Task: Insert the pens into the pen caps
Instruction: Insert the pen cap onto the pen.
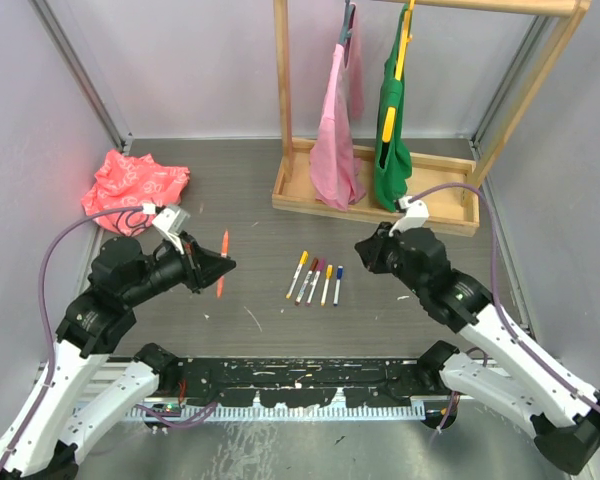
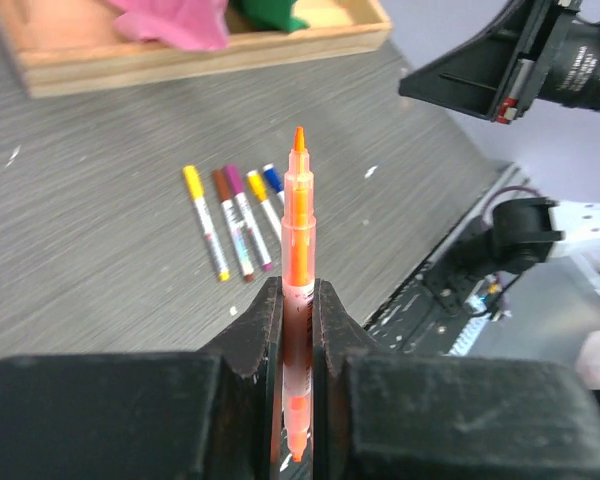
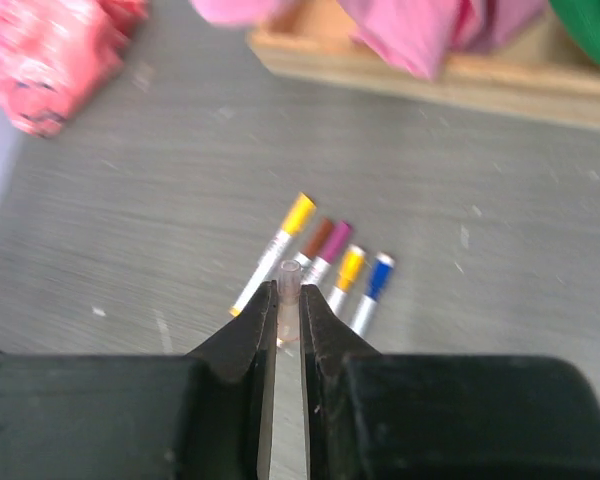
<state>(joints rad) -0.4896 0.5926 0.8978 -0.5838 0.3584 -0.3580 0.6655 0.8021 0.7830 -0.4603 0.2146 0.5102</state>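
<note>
The left gripper (image 2: pixel 298 305) was clamped on the orange pen (image 2: pixel 299 215), left of centre in the top view, with the pen's long axis running up the frame and its bare tip uppermost. The right gripper (image 3: pixel 289 305), right of centre, pinched a small pale cap (image 3: pixel 290 275), mouth pointing away from its wrist. Pen and cap were well apart, with five capped pens (image 1: pixel 315 280) lying between them.

Open table (image 1: pixel 235 190) between cloth (image 1: pixel 135 182), rack (image 1: pixel 283 100); pens (image 1: pixel 315 282) central.

Grey wood-grain table (image 1: pixel 240 190), pale walls (image 1: pixel 180 60), wooden rack (image 1: pixel 282 80) at the back
</note>
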